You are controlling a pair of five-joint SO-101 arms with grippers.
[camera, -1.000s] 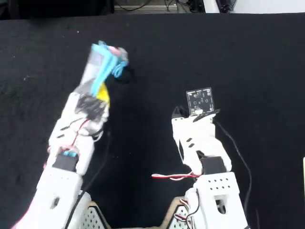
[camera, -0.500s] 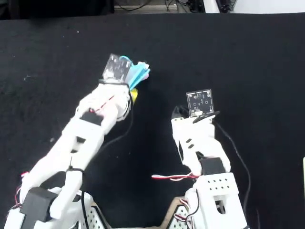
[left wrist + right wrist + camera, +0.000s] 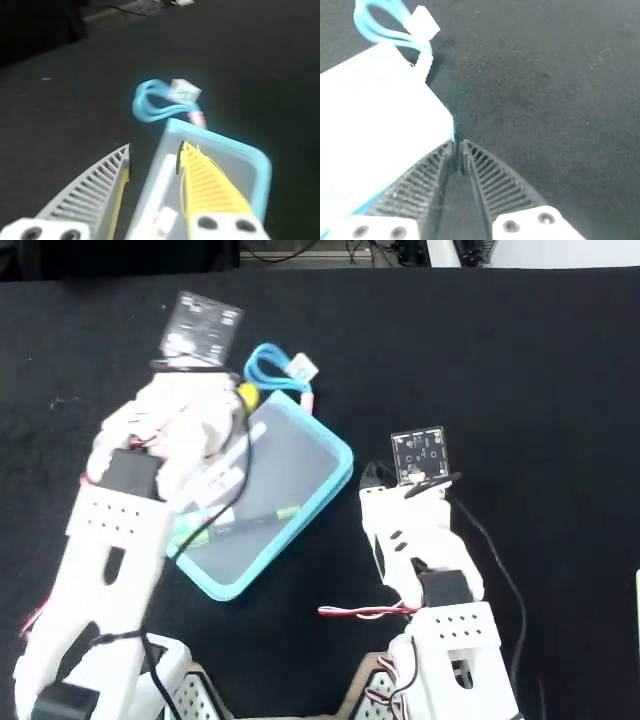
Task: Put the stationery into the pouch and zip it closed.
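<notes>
Carefully: my left gripper (image 3: pixel 155 147), unclenched, hovers well above the pouch (image 3: pixel 300 465) at eleven o'clock; I'd pinch only air there, right gripper (image 3: pixel 458 146) clenched empty.

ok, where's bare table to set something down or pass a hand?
Free: the cloth right of the right arm, and the far strip beyond the pouch. Crowded: the gap between pouch and right hand, and the left arm over the pouch's left side.
</notes>
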